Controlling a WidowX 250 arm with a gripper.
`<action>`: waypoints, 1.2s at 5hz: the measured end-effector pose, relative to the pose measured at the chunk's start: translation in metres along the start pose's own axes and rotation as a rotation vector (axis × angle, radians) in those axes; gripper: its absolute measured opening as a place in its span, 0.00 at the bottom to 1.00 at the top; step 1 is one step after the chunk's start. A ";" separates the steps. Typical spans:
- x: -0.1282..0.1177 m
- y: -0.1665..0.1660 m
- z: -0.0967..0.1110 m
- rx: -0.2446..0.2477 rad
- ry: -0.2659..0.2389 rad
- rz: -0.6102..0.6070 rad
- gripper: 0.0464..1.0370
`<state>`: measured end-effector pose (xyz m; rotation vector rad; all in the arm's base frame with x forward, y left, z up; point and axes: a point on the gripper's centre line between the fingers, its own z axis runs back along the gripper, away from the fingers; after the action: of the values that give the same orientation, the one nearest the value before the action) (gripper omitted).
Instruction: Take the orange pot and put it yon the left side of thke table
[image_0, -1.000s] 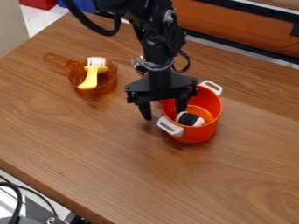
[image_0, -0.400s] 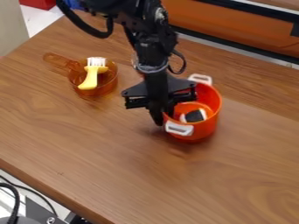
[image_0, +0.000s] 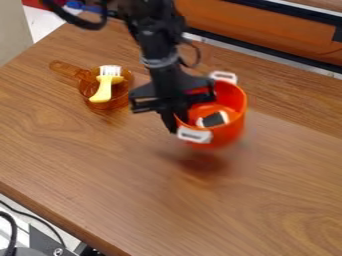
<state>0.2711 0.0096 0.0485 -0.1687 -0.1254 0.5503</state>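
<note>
My gripper (image_0: 175, 121) is shut on the near-left wall of the orange pot (image_0: 229, 131), one finger outside the wall and the other inside. The pot hangs a little above the wooden table (image_0: 267, 185), right of the middle, with a shadow on the wood below it. It has two white handles, one at its back and one at its front left. A small black and white object (image_0: 214, 119) lies inside the pot.
At the upper left of the table stands a transparent amber pan (image_0: 122, 98) with its handle pointing up and left. A yellow brush with white bristles (image_0: 103, 90) lies in it. An orange panel (image_0: 267, 32) runs behind the table.
The gripper's fingers have closed on the pot's wall. Pot and gripper have risen off the table and moved slightly left and up in the view; the pot has turned a little.
</note>
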 end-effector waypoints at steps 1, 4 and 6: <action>-0.014 0.020 0.007 0.005 0.009 -0.057 0.01; -0.052 0.072 -0.004 0.073 0.013 -0.194 0.01; -0.052 0.078 -0.016 0.091 -0.017 -0.187 0.01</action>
<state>0.1903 0.0454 0.0145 -0.0630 -0.1310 0.3698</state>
